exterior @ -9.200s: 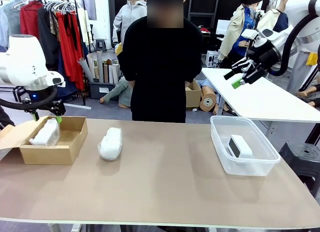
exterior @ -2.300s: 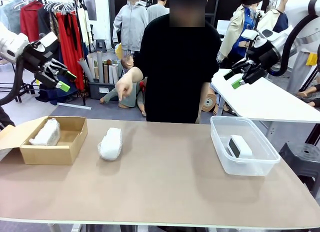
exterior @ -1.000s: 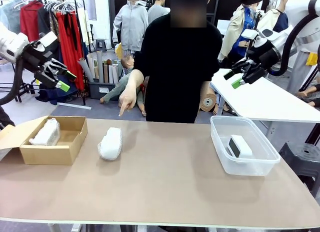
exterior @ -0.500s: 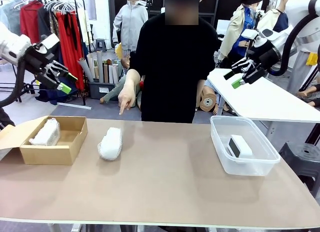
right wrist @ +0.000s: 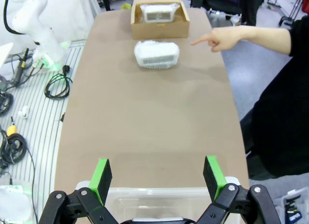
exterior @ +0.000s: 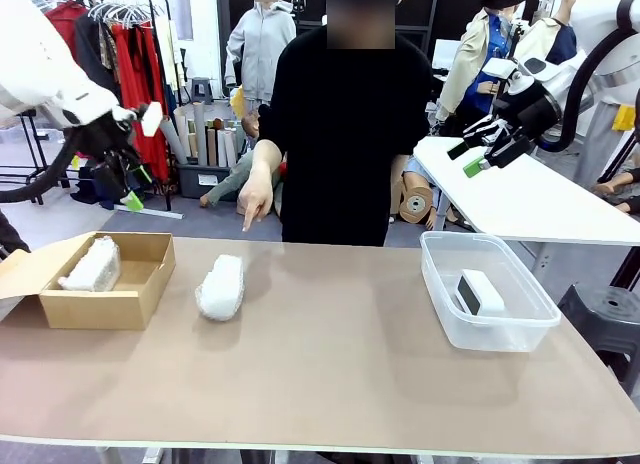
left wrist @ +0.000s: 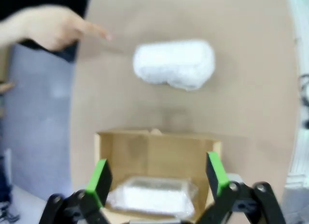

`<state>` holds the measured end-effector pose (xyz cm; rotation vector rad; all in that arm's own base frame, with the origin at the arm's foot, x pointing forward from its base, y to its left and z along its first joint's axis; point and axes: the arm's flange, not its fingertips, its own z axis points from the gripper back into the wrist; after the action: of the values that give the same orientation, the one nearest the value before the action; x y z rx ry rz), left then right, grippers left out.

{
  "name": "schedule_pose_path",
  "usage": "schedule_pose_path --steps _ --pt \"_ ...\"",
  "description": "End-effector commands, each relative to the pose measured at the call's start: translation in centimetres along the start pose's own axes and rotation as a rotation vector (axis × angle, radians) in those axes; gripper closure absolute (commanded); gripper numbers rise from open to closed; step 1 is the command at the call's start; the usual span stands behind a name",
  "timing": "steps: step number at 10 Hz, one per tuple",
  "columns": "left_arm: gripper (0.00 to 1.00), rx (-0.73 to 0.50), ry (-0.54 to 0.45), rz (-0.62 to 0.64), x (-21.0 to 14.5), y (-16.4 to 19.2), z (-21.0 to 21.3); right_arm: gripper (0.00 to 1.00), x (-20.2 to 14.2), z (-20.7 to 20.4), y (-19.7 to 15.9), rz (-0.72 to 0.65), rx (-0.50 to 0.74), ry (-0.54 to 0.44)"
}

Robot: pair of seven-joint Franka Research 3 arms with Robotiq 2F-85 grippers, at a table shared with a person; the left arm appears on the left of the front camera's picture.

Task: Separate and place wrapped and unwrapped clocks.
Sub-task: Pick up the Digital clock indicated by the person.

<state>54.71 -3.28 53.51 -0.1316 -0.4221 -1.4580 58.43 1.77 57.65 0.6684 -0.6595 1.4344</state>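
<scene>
Done: crinkly white wrapped bundle (exterior: 92,266) in brown cardboard box (exterior: 100,309), desk (exterior: 330,384) left edge; bare white digital clock (exterior: 481,292) in clear plastic tub (exterior: 500,336), right edge. Pending: second wrapped bundle (exterior: 221,287), loose near box. Left fingers (left wrist: 99,180), right fingers (right wrist: 101,178) apart, empty.

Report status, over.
Both jaws open, empty, high. One bundle in box, loose bundle on table, clock in tub. Person's hand points at loose bundle.

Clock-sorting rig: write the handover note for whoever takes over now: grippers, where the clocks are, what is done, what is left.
Left gripper: open, empty, above the cardboard box.
Right gripper: open, empty, above the clear tub.
Done: one wrapped clock in the box; bare clock in the tub.
Left: second wrapped clock on the table, person's hand pointing at it; probably belongs in the box.
</scene>
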Motion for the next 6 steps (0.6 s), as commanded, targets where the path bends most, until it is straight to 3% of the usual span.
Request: schedule_pose_path --steps 1,3,4,6 --pt "0.0 -0.029 0.158 0.034 0.5 -2.2 -0.7 0.0 0.1 0.1 0.2 0.002 0.001 0.001" --pt "0.0 0.04 0.17 0.091 1.3 -3.2 -2.5 0.0 0.1 0.1 0.2 0.002 0.001 0.001" --pt "0.0 0.004 0.125 0.104 1.6 -3.7 -2.8 0.0 0.1 0.1 0.2 0.002 0.001 0.001" --pt "0.0 -0.008 0.164 0.05 1.1 -2.4 -1.9 0.0 0.1 0.1 0.2 0.002 0.001 0.001"
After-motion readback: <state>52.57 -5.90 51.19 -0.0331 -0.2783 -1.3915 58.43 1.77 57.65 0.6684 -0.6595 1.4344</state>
